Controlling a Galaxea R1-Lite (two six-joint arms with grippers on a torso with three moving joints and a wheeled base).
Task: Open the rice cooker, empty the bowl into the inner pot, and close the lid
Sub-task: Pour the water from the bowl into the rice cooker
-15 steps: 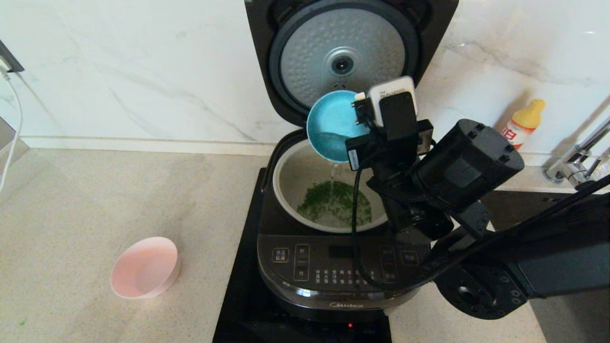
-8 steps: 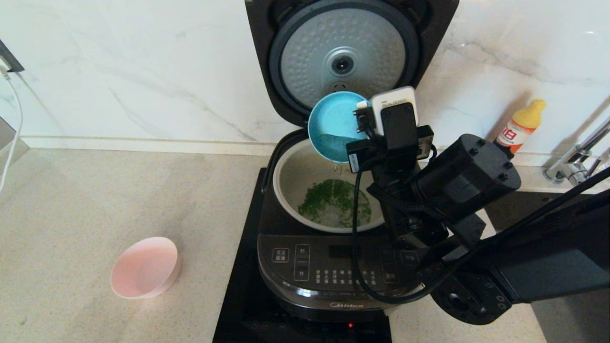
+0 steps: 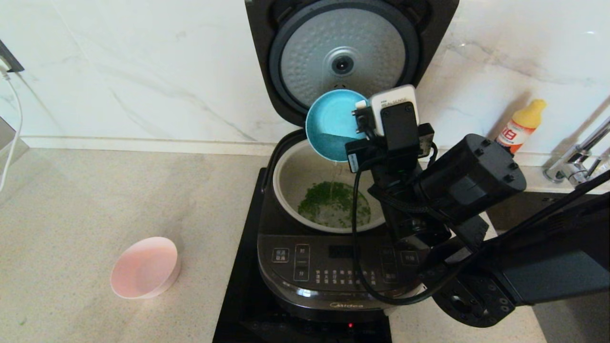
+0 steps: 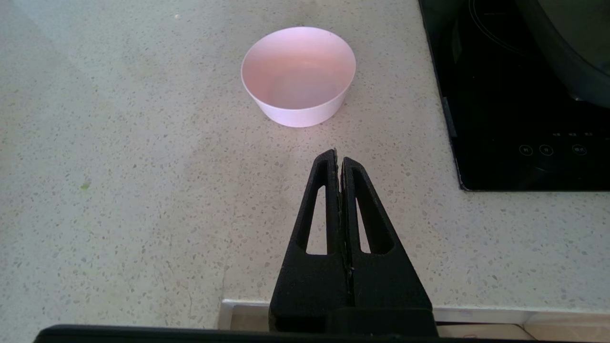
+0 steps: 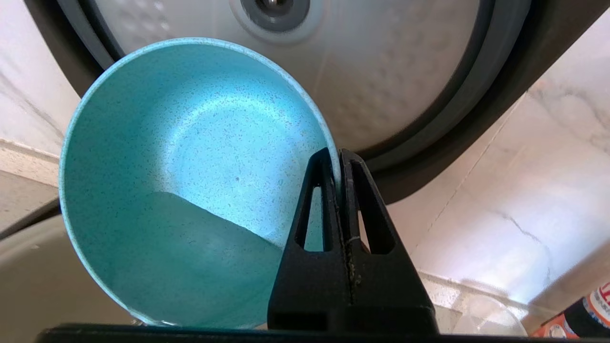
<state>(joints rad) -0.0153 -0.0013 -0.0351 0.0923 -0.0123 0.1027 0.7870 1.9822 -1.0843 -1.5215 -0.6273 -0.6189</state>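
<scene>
Our right gripper, jaws clamped on its rim, tips the speckled turquoise bowl over the round silver-grey inner pot. The bowl still holds some water. The hinged black lid stands open, unclosed; our left gripper idles pinched empty above the desk.

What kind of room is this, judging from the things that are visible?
Most likely a home kitchen. An open rice cooker sits on a black induction hob set in a speckled stone counter, and a tap and a sauce bottle stand by the marble wall.
</scene>
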